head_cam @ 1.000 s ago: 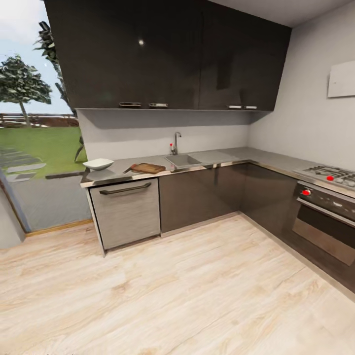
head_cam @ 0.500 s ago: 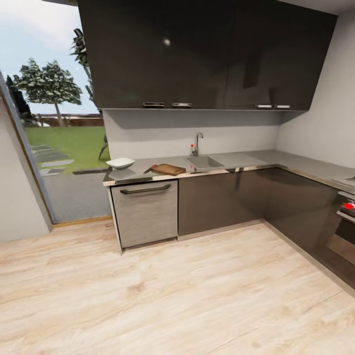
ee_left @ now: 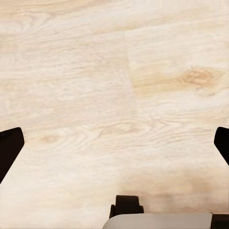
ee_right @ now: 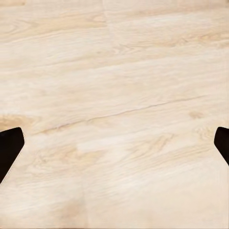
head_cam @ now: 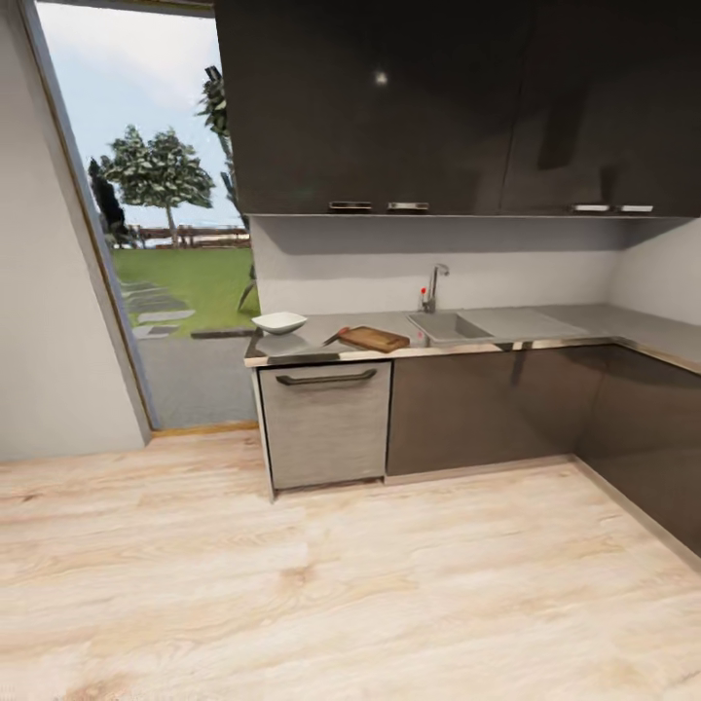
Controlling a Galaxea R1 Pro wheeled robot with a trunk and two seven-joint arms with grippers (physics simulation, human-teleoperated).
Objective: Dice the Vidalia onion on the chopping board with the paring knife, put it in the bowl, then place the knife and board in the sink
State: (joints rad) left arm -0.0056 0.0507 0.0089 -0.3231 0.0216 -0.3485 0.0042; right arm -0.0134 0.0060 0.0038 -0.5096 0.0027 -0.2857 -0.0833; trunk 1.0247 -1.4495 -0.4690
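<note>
Still well short of the worktop [head_cam: 545, 326] across bare wooden floor [head_cam: 321, 584]. Ahead: sink [head_cam: 448, 326], then chopping board [head_cam: 374, 339] just beside it, long axis along the worktop; bowl [head_cam: 279, 322] beyond; paring knife [head_cam: 334, 338] touching the board's edge. Left fingers [ee_left: 10, 149] and right fingers [ee_right: 10, 147] spread wide, empty, aimed floorward; neither arm evidently nearer.

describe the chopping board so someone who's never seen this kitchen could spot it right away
Find the grey countertop under the dark wall cabinets. Just left of the sink lies the chopping board, flat and brown. It is the only wooden thing there; the bowl further left is white.
</note>
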